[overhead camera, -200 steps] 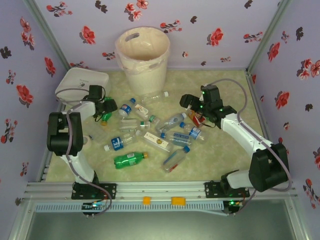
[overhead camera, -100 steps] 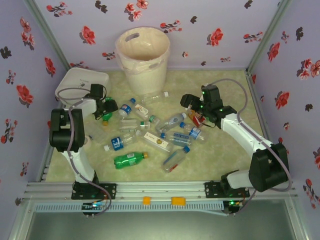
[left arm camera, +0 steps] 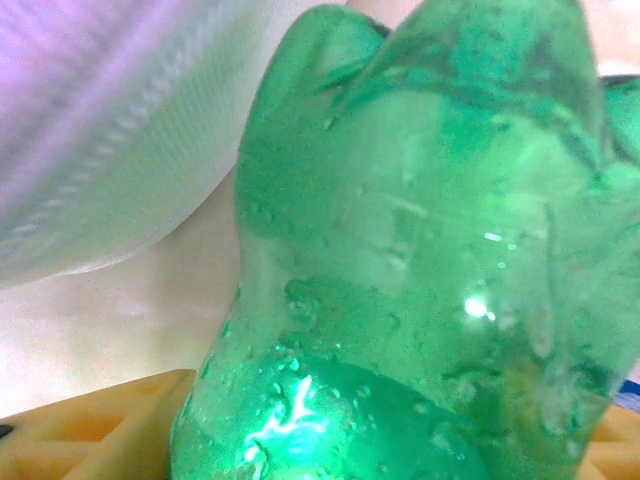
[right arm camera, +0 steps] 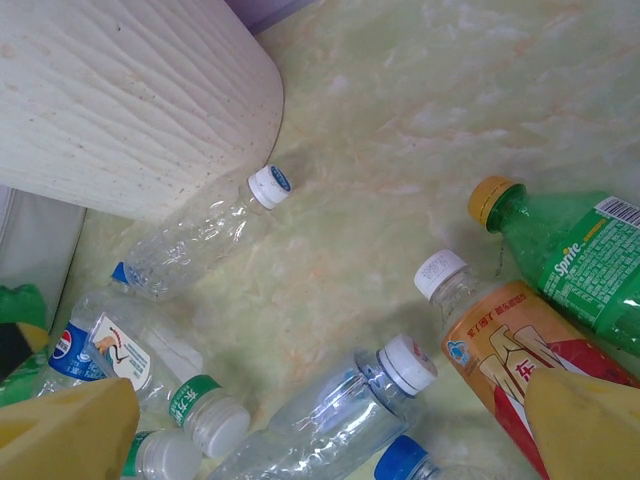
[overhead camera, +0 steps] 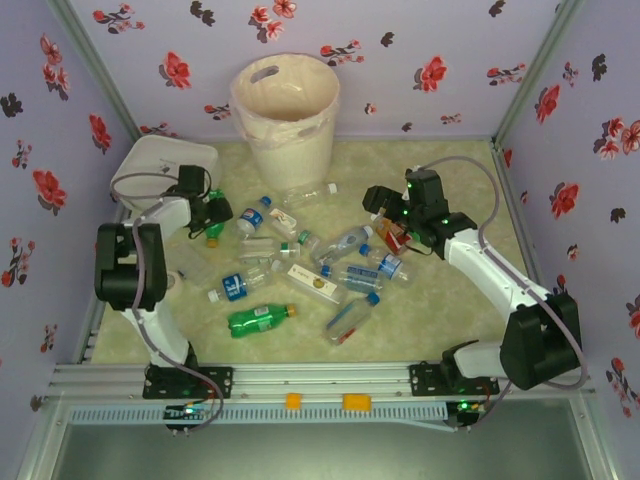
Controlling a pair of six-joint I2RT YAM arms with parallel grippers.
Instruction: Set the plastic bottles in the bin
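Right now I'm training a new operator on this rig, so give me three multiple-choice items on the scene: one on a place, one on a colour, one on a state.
1. Where does the bin stand?
A) Between the arm bases
B) At the far side of the table
C) On the white box

2. What colour is the bottle between the left fingers?
A) Green
B) Clear
C) Reddish

3. How are the right fingers?
A) Shut on a bottle
B) Shut, empty
C) Wide apart, holding nothing

Answers:
1 B, the top view shows it by the back wall.
2 A, green plastic sits between them in the left wrist view.
3 C, both stand apart above loose bottles.
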